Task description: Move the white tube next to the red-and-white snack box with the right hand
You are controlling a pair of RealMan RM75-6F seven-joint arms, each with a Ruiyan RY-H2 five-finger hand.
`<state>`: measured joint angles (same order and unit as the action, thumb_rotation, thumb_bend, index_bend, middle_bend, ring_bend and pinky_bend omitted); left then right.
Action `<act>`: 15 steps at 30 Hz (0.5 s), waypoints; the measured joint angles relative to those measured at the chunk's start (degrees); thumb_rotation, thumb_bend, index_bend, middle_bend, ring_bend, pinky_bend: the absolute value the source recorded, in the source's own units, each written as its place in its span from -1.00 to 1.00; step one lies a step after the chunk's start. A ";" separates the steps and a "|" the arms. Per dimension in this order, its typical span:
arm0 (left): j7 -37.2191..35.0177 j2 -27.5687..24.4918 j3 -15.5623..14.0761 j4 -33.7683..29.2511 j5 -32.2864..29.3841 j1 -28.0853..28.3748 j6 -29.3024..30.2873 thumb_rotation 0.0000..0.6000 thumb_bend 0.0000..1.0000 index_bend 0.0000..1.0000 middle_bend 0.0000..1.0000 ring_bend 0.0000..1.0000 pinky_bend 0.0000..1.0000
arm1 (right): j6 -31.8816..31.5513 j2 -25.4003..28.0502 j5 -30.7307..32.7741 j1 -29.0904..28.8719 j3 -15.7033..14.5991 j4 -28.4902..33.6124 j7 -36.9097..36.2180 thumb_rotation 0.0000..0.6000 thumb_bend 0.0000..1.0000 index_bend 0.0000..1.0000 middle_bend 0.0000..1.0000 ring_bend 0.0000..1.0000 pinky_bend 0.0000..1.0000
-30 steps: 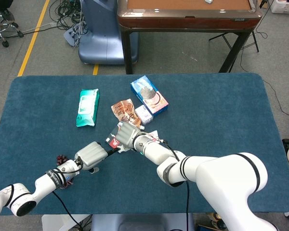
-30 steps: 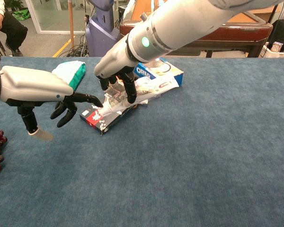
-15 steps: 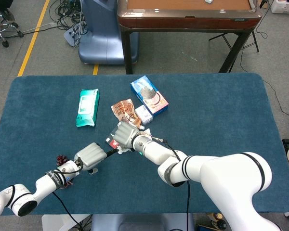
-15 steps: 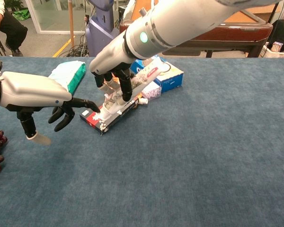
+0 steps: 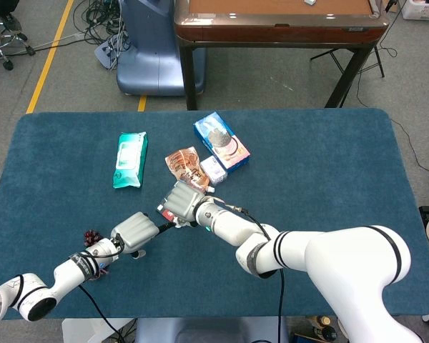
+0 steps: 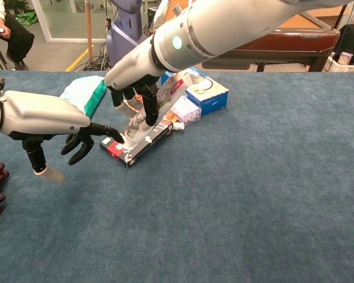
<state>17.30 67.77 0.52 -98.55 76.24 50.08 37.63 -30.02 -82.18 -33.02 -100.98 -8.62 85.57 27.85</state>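
The right hand has tipped the white tube steeper than half a second ago. The fingers grip its middle; its cap end rests on the red-and-white snack box. The left hand hangs spread and empty, fingertips just beside the box's left end.

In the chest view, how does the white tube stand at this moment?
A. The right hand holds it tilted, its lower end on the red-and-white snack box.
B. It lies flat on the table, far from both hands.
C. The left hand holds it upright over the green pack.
A: the right hand grips the white tube, which slants down onto the red-and-white snack box.
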 measured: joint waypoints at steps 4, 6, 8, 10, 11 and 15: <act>0.09 0.05 -0.15 0.09 -0.31 0.14 0.04 1.00 -0.61 -0.84 0.10 0.06 -0.22 | 0.10 0.29 -0.90 0.50 0.49 0.23 -0.38 1.00 1.00 0.81 0.55 0.59 -0.06; 0.20 0.05 -0.22 0.07 -0.49 0.21 0.03 1.00 -0.61 -0.84 0.10 0.06 -0.22 | 0.10 0.37 -1.15 0.66 0.64 0.28 -0.49 1.00 1.00 0.82 0.55 0.59 -0.06; 0.31 0.08 -0.28 0.02 -0.66 0.28 0.05 1.00 -0.61 -0.84 0.10 0.06 -0.22 | 0.07 0.45 -1.38 0.87 0.84 0.30 -0.70 1.00 1.00 0.82 0.56 0.60 -0.06; 0.49 0.13 -0.41 -0.02 -0.83 0.39 -0.04 1.00 -0.61 -0.84 0.10 0.06 -0.22 | -0.04 0.50 -1.80 1.12 1.04 0.29 -0.80 1.00 1.00 0.83 0.56 0.60 -0.06; 0.57 0.18 -0.46 -0.03 -0.91 0.43 -0.07 1.00 -0.61 -0.84 0.10 0.06 -0.22 | -0.08 0.55 -1.98 1.26 1.17 0.30 -0.90 1.00 1.00 0.83 0.56 0.61 -0.06; 0.80 0.44 -0.57 0.03 -1.38 0.63 -0.13 1.00 -0.61 -0.84 0.10 0.06 -0.22 | -0.12 0.80 -2.66 1.79 1.79 0.47 -1.46 1.00 1.00 0.84 0.57 0.62 -0.06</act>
<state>18.10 68.20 -0.05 -98.52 74.86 50.71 37.50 -30.13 -81.38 -35.68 -99.19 -6.83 86.04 26.39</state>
